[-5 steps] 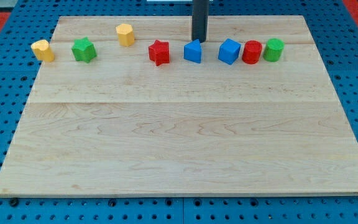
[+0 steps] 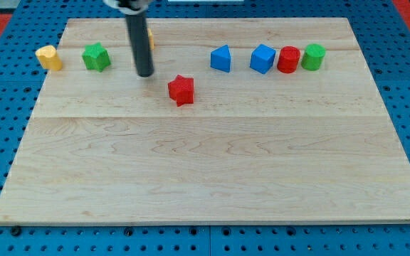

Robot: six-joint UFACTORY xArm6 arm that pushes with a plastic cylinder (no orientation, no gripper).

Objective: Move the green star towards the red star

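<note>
The green star (image 2: 96,57) sits near the board's top left. The red star (image 2: 181,89) lies to its right and lower, left of the board's middle. My tip (image 2: 145,74) rests on the board between them, left of and slightly above the red star, right of and below the green star, touching neither. The rod hides most of a yellow block (image 2: 151,39) behind it.
A yellow block (image 2: 48,57) stands left of the green star. Along the top right stand a blue block (image 2: 221,59), a blue cube (image 2: 263,58), a red cylinder (image 2: 288,60) and a green cylinder (image 2: 313,56). The wooden board (image 2: 212,163) lies on blue pegboard.
My tip moved left and down from above the blue block to between the stars. The red star has shifted down, away from the row.
</note>
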